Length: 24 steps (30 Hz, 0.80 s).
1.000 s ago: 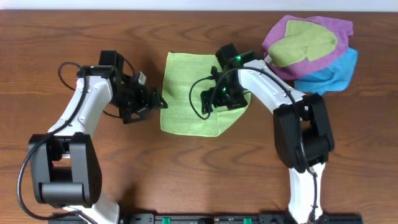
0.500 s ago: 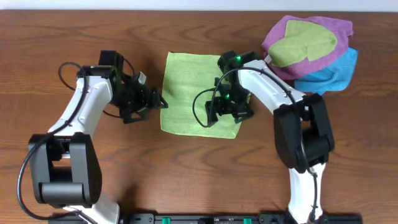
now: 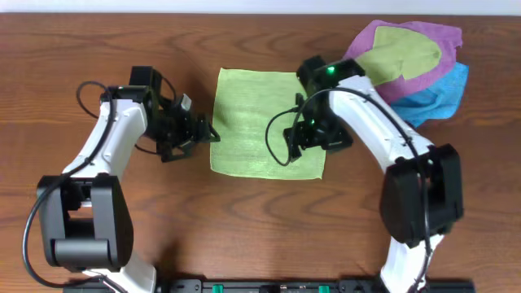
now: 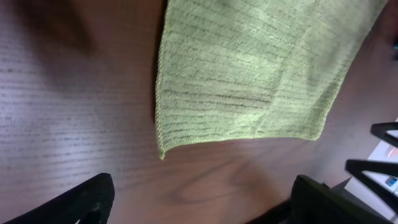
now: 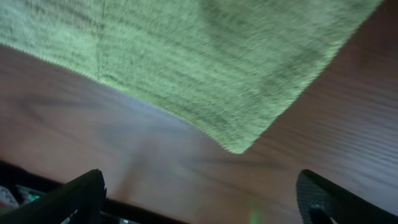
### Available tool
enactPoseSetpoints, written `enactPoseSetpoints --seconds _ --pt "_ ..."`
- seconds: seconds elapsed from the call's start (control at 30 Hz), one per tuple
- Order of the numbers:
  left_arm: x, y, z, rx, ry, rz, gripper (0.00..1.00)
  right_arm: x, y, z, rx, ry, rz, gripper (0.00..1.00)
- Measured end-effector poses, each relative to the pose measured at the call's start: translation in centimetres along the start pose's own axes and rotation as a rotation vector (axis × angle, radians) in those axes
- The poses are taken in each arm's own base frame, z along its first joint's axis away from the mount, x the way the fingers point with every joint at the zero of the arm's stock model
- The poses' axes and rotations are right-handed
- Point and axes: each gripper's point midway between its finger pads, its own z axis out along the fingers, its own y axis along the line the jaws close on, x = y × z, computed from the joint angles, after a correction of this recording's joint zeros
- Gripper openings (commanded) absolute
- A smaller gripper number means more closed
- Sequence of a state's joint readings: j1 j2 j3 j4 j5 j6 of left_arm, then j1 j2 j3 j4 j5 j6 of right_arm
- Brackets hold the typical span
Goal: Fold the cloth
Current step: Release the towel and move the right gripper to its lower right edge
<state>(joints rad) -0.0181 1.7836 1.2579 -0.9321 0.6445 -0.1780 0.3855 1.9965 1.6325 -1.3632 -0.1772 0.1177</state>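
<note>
The lime-green cloth (image 3: 256, 122) lies spread flat as a rough square in the middle of the table. It also shows in the left wrist view (image 4: 249, 68) and the right wrist view (image 5: 205, 56). My left gripper (image 3: 208, 134) is open and empty, just off the cloth's left edge, with a cloth corner ahead of the gripper (image 4: 199, 205). My right gripper (image 3: 313, 142) is open and empty, raised over the cloth's right side. In its wrist view a cloth corner lies just ahead of the gripper (image 5: 202, 199). The white tag is not visible.
A pile stands at the back right: a purple cloth (image 3: 431, 69) with a duller olive-green cloth (image 3: 399, 59) on top and a blue cloth (image 3: 435, 98) under it. The pile is close to my right arm's elbow.
My right gripper moved right and toward the front, and the cloth's bunched right corner has come out flat. The cloth is now square. My left arm has not moved.
</note>
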Motion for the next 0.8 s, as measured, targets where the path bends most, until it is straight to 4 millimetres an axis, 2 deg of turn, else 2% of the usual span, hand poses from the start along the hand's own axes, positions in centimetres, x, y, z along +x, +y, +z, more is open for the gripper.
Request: enactPoseSetpoints --seconds 0.07,0.13,0.27,0.33,0.47,0.6,0.7,0.8 --pt "0.1 0.3 -0.3 0.0 0.004 -0.018 0.86 0.0 -0.8 -0.9 -0.006 -0.04 0.019 0.97" --pt "0.2 0.9 -1.1 0.005 -0.002 -0.04 0.85 0.6 -2.1 -2.5 -0.013 -0.109 0.051 0.99" --pt "0.0 1.0 -3.4 0.049 -0.051 -0.049 0.84 3.6 -4.7 -5.6 -0.052 -0.252 0.123 0.99" --pt "0.1 0.4 -4.1 0.068 -0.074 -0.025 0.84 5.7 -5.6 -6.0 -0.089 -0.329 0.153 0.99" --pt "1.0 -0.3 -3.2 0.078 -0.05 0.005 0.82 7.7 -5.1 -4.2 -0.148 -0.367 0.153 0.99" --pt "2.8 0.8 -0.7 0.079 0.007 -0.009 0.82 8.9 -4.4 -1.5 -0.2 -0.376 0.161 0.99" --pt "3.6 2.0 0.8 0.076 0.019 -0.021 0.83 9.2 -4.0 -0.1 -0.241 -0.401 0.17 0.99" --pt "3.3 2.6 1.8 0.084 -0.007 -0.016 0.9 8.9 -3.6 1.1 -0.285 -0.431 0.181 0.99"
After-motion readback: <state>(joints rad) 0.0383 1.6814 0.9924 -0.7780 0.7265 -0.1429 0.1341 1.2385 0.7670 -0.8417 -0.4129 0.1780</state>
